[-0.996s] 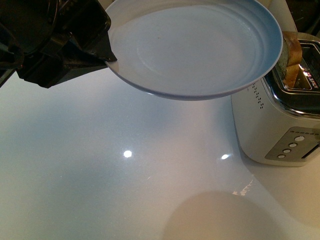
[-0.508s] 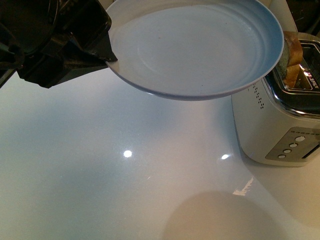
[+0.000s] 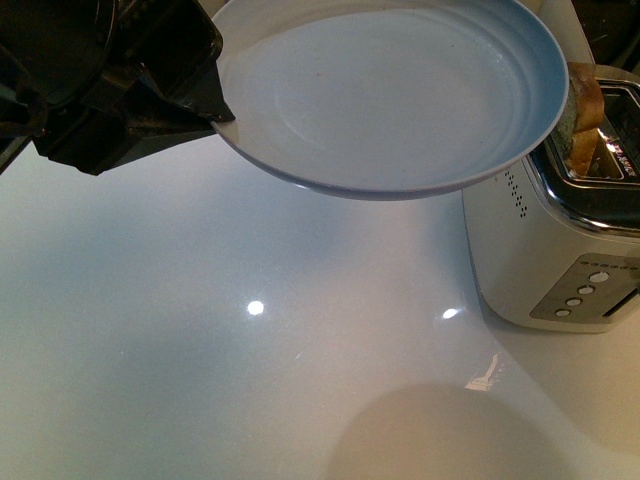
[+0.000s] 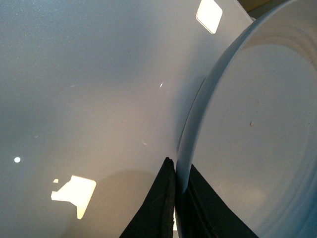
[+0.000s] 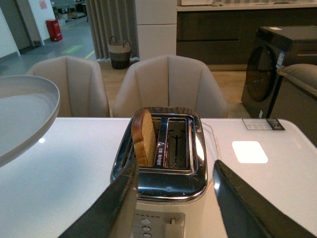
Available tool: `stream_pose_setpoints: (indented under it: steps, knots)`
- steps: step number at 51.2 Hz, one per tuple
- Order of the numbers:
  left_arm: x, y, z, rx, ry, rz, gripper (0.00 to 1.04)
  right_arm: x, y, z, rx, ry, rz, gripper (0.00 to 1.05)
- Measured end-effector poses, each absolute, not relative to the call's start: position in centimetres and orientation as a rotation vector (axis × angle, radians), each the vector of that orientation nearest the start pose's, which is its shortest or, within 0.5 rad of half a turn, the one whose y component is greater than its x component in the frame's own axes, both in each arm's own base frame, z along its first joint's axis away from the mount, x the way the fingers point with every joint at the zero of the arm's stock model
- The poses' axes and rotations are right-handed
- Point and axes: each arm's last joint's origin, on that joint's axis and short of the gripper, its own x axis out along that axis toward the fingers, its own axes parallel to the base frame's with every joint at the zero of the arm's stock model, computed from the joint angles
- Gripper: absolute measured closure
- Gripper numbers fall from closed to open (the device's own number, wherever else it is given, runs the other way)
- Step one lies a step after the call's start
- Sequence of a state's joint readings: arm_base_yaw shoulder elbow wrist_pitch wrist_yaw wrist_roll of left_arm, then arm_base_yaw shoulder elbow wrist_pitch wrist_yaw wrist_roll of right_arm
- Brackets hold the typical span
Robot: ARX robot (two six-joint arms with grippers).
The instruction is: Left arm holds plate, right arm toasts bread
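The bread (image 3: pixel 585 115) (image 5: pixel 143 139) stands upright in the toaster (image 3: pixel 540 250) (image 5: pixel 163 183), in the slot nearer the plate, its rounded brown crust rising above the chrome top. The other slot shows only its wire guides. The toaster sits on the glossy white bench (image 3: pixel 250 380) toward the robot's right, its buttons facing the robot.

The plate (image 3: pixel 400 90) (image 4: pixel 247 124) (image 5: pixel 25 114) hangs in the air above the bench, tilted, with its hollow side up. From the right wrist view it is near the toaster but apart from it. The left claw (image 3: pixel 222 108) (image 4: pixel 177 198) is clenched on the plate's rim, one jaw above and one below.

The right claw (image 5: pixel 175 163) is released, its jaws spread wide and pointing at the toaster. Beyond the bench stand two pale chairs (image 5: pixel 168 84)
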State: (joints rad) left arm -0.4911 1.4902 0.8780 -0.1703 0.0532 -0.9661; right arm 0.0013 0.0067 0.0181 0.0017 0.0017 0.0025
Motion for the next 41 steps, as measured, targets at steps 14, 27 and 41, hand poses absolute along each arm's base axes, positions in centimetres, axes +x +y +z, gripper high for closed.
stream_pose_setpoints:
  steps: [14,27,41]
  knots:
    - [26.5,-14.5,20.7,-0.707,0.936,-0.075,1.02,9.7,0.0,16.9,0.003,-0.014,0.0,0.11]
    - [27.6,-13.5,22.1,-0.691,0.853,0.043,1.02,9.7,0.0,16.9,0.003,-0.014,0.0,0.09]
    - [34.6,-5.5,20.8,-0.719,0.756,0.101,1.02,9.7,0.0,16.9,0.003,-0.014,0.0,0.09]
